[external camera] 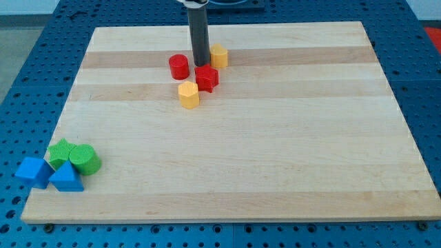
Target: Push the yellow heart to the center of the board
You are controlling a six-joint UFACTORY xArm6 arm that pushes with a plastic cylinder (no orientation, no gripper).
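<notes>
Up near the view's top, my tip (201,65) stands on the pale wooden board (275,172), a bare rod that grasps nothing, wedged among four small blocks. Just to its left is the red plastic cylinder (178,66); to its right, close against the rod, a yellow plastic block (218,56) whose shape I cannot make out. Below the tip, touching or nearly so, sits the red plastic star-like block (207,78), and lower left of that a yellow plastic hexagonal block, above the board's middle. Far off in the bottom-left corner huddle a green star-like block (60,151), green cylinder (85,159), blue triangular block (66,178) and another blue block (33,171) overhanging the left edge. No writing is legible.
</notes>
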